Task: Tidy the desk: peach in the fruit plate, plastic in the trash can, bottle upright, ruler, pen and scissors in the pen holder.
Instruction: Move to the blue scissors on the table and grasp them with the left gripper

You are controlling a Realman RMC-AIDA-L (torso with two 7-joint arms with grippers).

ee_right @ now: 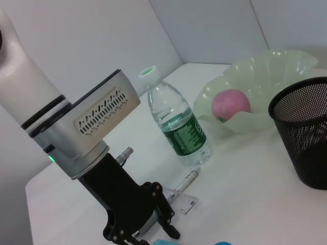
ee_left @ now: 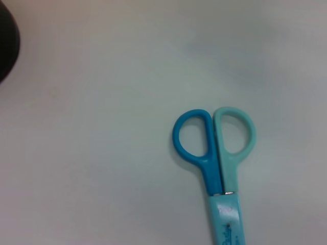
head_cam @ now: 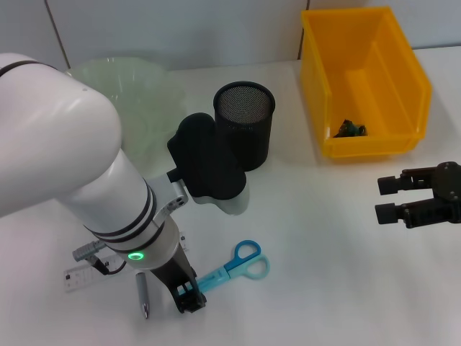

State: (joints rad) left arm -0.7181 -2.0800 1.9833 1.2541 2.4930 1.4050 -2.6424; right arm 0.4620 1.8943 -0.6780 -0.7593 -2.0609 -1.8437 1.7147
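The scissors (head_cam: 234, 268), with blue and pale teal handles (ee_left: 212, 143), lie flat on the white desk. My left gripper (head_cam: 189, 297) is low over their blade end, open, with a finger on either side of the sheath; the right wrist view shows the fingers (ee_right: 171, 232) spread. A pen (head_cam: 142, 294) and a white ruler (head_cam: 78, 276) lie just left of it. The bottle (ee_right: 179, 125) stands upright. The peach (ee_right: 231, 103) rests in the green fruit plate (head_cam: 137, 83). The black mesh pen holder (head_cam: 245, 122) stands mid-desk. Dark plastic (head_cam: 349, 130) sits in the yellow trash can (head_cam: 374, 50). My right gripper (head_cam: 392, 198) hovers open at the right.
The left arm's white body and black wrist (head_cam: 209, 166) block much of the near left desk in the head view. Bare desk (head_cam: 324, 274) lies between the scissors and my right gripper.
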